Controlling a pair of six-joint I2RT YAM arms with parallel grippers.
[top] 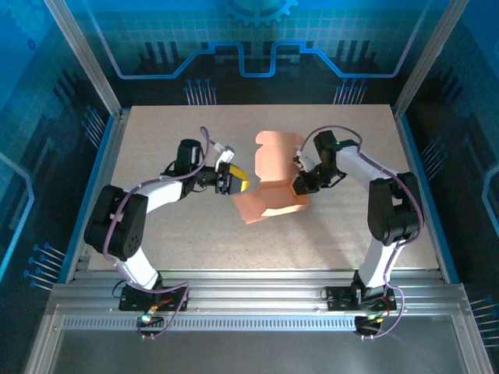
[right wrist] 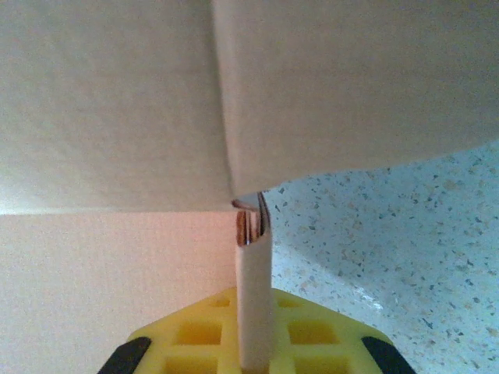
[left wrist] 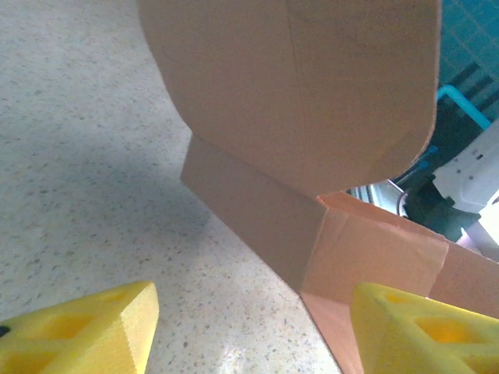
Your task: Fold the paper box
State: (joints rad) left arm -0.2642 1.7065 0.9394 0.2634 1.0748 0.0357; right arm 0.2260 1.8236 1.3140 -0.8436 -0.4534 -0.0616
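Observation:
The paper box [top: 274,175], salmon-orange cardboard, stands partly folded in the middle of the table, with a rounded flap lying toward the back. My left gripper [top: 236,185] is at the box's left side and open. In the left wrist view its yellow fingers [left wrist: 86,331] stand wide apart over the tabletop, and the box's [left wrist: 312,101] low corner reaches in by the right finger. My right gripper [top: 299,185] is at the box's right wall. In the right wrist view my right gripper [right wrist: 255,343] is shut on a thin upright cardboard wall [right wrist: 255,288].
The speckled beige table [top: 195,234] has open room in front of and to the left of the box. Aluminium rails [top: 249,300] run along the near edge by the arm bases. Blue panels and metal posts [top: 86,62] close in the sides and back.

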